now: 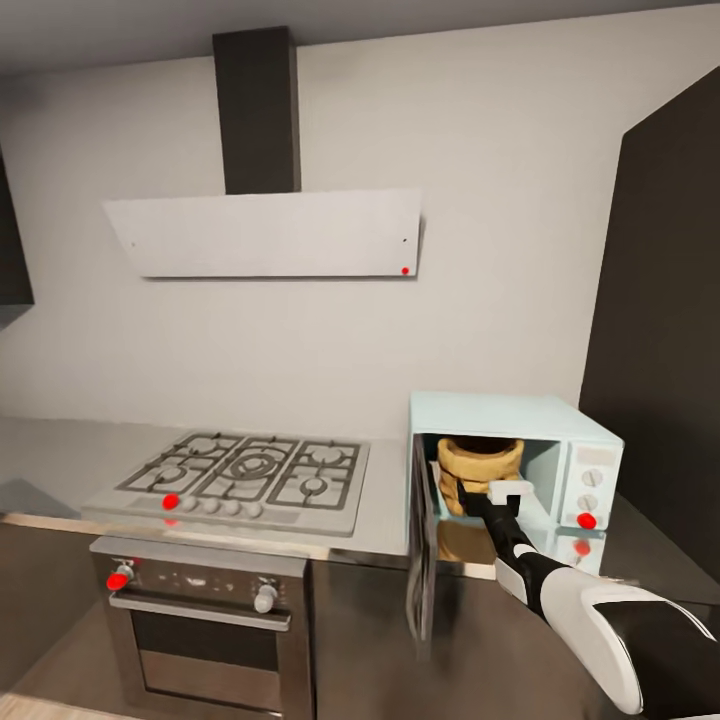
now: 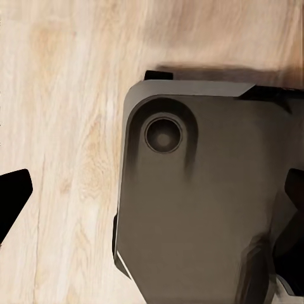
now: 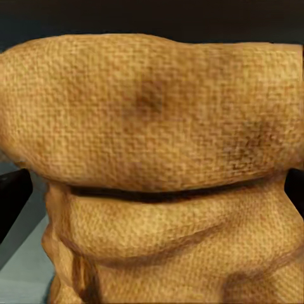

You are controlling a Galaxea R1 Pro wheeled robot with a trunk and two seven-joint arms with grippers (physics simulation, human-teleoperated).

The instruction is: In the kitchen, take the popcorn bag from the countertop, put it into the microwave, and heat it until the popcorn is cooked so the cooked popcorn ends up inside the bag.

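Observation:
The pale blue microwave (image 1: pixel 575 432) stands on the grey countertop (image 1: pixel 386 515) with its dark door (image 1: pixel 423 560) swung open to the left. The tan popcorn bag (image 1: pixel 478 468) sits upright inside the cavity. Seen close in the right wrist view, the popcorn bag (image 3: pixel 152 158) shows its thick rolled rim and woven sides. My right gripper (image 1: pixel 508 494) reaches into the opening right at the bag's front, open, with its dark fingertips (image 3: pixel 12 196) spread to either side. The left gripper (image 2: pixel 152 202) hangs open over the floor. Popcorn is hidden.
A steel gas hob (image 1: pixel 250 470) lies left of the microwave, above a built-in oven (image 1: pixel 200 620). The white slanted hood (image 1: pixel 270 235) hangs on the grey wall. A tall dark cabinet (image 1: pixel 665 350) stands at the right. The robot's dark base (image 2: pixel 202 202) rests on the wooden floor (image 2: pixel 63 126).

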